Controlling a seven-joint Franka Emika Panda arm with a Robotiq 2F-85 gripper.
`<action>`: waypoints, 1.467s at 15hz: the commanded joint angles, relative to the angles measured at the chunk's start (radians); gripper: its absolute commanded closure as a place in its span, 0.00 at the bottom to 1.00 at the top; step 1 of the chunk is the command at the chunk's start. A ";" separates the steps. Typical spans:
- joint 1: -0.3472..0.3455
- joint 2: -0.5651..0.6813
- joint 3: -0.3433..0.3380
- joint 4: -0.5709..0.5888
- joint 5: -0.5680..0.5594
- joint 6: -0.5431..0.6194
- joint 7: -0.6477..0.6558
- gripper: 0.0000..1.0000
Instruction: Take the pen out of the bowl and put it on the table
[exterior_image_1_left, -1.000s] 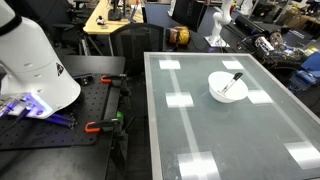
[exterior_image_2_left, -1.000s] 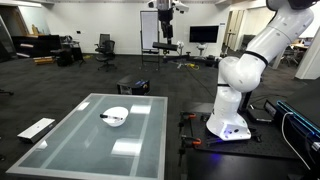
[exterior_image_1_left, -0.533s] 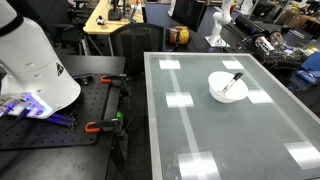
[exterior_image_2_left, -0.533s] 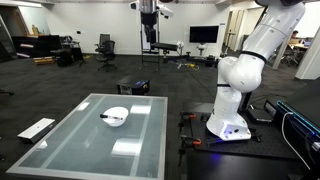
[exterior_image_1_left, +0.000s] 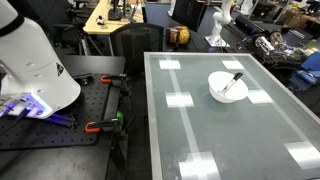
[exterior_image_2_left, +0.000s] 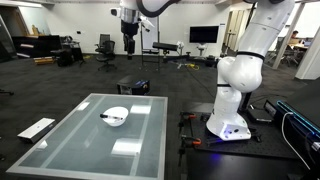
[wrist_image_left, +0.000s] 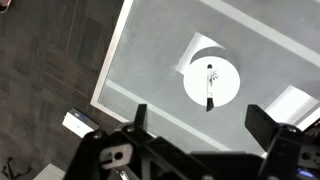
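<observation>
The gripper (wrist_image_left: 201, 113) is hanging with jaws spread wide; the pen (wrist_image_left: 211, 87) is lying far beneath them in the bowl (wrist_image_left: 229, 90), its length crossing their closing line.

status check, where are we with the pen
Gripper open, empty, high above table. Pen lying in bowl. Nothing blocking the descent.

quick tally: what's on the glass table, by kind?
bowl: 1
pen: 1
Total on the table: 2
</observation>
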 joint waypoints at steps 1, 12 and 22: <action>0.003 0.063 0.018 -0.012 0.056 0.146 0.026 0.00; 0.024 0.223 0.098 -0.102 0.158 0.393 0.043 0.00; 0.011 0.407 0.122 -0.105 0.152 0.420 0.043 0.00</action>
